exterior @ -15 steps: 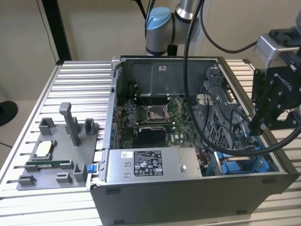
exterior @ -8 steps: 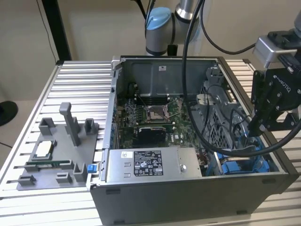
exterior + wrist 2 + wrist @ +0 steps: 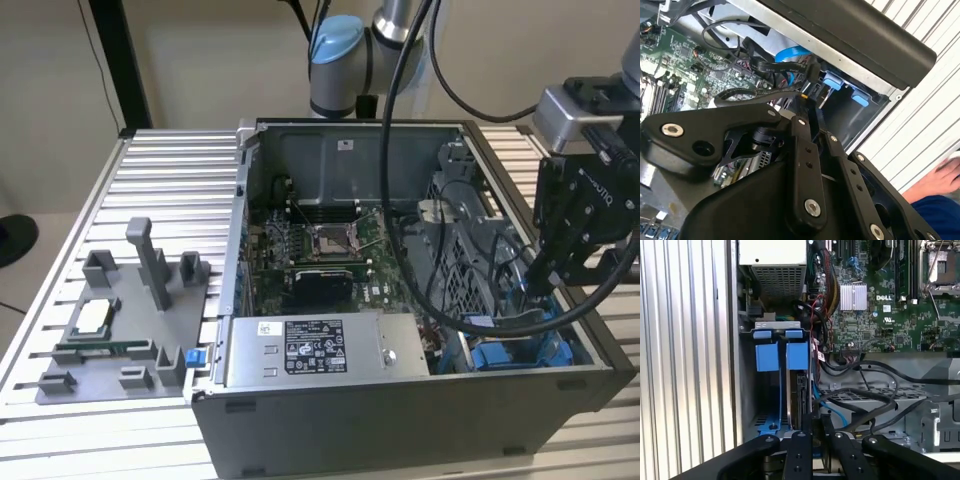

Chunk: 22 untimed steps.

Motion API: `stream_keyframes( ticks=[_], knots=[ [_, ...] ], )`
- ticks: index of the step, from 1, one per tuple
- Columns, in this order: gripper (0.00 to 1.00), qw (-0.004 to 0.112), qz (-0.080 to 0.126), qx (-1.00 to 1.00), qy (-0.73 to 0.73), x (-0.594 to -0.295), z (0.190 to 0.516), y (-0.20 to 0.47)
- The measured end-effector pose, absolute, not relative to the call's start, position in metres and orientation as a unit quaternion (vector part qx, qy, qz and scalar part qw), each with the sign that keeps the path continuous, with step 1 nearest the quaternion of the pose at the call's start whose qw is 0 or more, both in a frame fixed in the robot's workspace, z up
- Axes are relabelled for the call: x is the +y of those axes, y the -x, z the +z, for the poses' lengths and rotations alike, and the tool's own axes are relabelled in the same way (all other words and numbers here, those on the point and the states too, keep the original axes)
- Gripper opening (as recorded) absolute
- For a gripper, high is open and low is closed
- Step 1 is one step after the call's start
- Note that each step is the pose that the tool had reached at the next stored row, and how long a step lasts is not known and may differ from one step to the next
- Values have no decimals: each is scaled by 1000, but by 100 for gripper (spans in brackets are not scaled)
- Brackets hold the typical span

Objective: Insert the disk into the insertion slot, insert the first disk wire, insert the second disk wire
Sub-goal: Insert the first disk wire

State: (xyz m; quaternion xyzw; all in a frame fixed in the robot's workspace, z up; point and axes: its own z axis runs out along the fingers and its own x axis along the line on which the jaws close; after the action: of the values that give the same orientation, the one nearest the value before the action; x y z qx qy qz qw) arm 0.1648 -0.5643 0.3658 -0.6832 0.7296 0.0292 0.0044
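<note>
Robot gripper [image 3: 814, 417] hung over the insertion slot [image 3: 747, 385], where the disk [image 3: 801, 395] already stood edge-on, fingers pinched on what looked like a disk wire [image 3: 809, 82], seemingly needing a straight push home.

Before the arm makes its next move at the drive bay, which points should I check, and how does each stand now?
1. Disk stands inside the insertion slot: ok.
2. Hand is at the disk's edge: ok.
3. Black cables run close beside the slot: not ok.
4. Either disk wire plugged in: cannot tell.
5. Person's blue sleeve is near the case: not ok.
</note>
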Motion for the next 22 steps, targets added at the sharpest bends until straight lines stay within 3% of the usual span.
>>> stream_keyframes(
  ticks=[22],
  knots=[
    [0,3,32,710,704,-570,343,-163]
  ],
)
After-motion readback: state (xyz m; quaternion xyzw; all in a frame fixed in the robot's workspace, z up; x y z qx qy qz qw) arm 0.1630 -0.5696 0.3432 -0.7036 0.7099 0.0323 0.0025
